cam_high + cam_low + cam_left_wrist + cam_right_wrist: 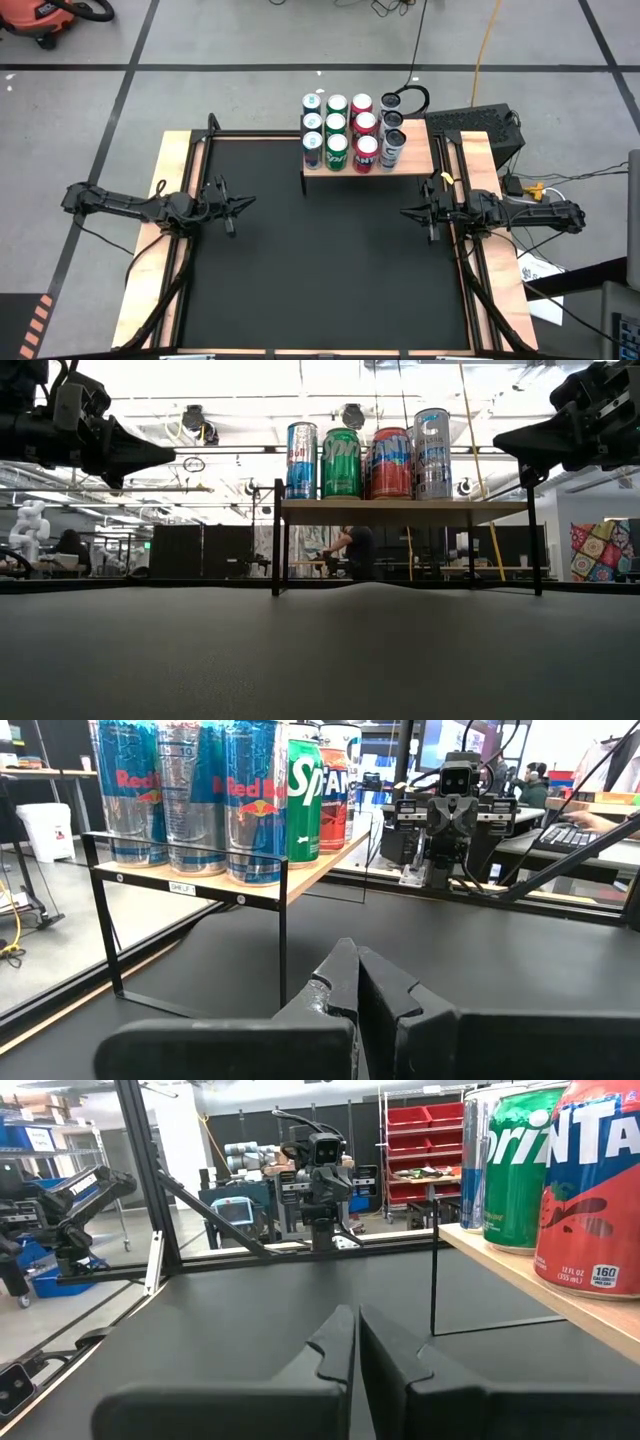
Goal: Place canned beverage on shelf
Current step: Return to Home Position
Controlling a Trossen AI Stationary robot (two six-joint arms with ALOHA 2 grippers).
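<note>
The shelf (415, 160), a light-wood board on thin black legs, stands at the table's far edge, right of the middle. Several cans stand upright on it in rows: blue-silver (312, 128), green (336, 126), red (363, 124) and silver (392, 146). The low view shows the front row: blue-silver (301, 460), green (342, 463), red (391, 463), silver (432, 453). My left gripper (250, 201) hovers shut at the table's left edge, pointing level toward the right. My right gripper (404, 211) hovers shut at the right edge, facing it. Neither holds anything.
Wooden side rails (155, 250) run along both sides of the black mat (320, 270). A black cable coil (410, 98) and a black box (480, 125) lie beyond the shelf's far right. A person sits behind the table (352, 550).
</note>
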